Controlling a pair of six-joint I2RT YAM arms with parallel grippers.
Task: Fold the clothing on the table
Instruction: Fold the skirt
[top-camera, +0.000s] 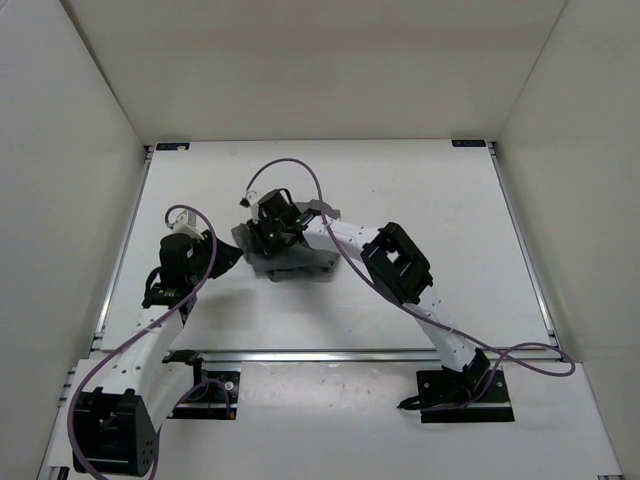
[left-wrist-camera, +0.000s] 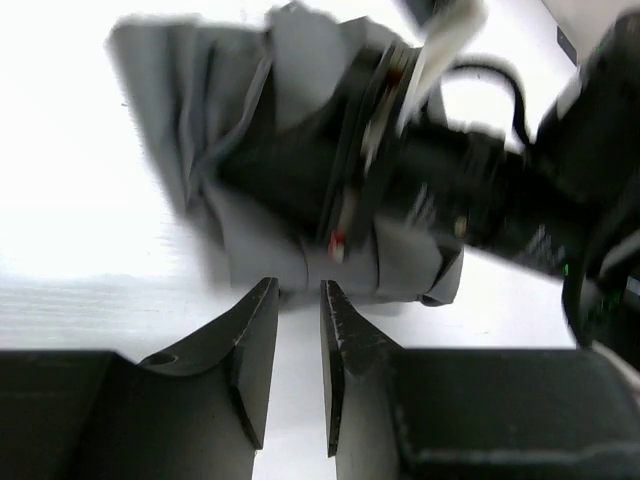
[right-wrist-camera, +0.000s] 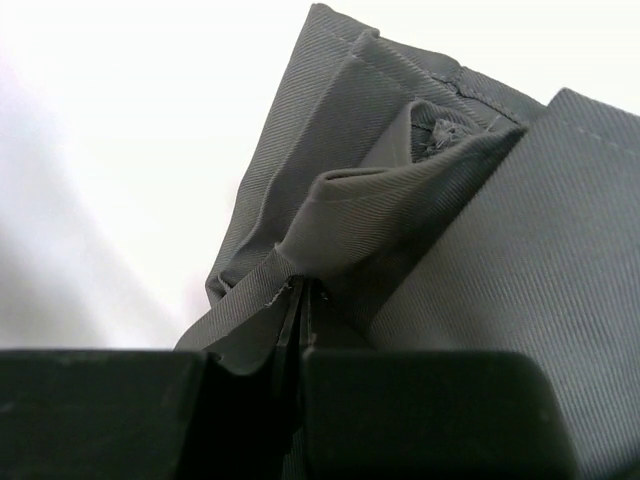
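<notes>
1. Across the middle of the top view, the table (top-camera: 400, 190) lies white beneath a bunched heap.
2. Just left of centre, that heap is the clothing (top-camera: 290, 266), grey and creased.
3. Over it, the right gripper (right-wrist-camera: 300, 292) is clenched on a raised fold.
4. Lower left, the left gripper (left-wrist-camera: 298, 290) stands slightly parted and empty. Its tips are held well above the table, clear of the fabric.

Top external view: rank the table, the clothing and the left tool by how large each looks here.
1. table: by far the largest.
2. clothing: a small bunched heap, partly covered by the right arm.
3. left tool: smallest, clearly narrower than the clothing beside it.
</notes>
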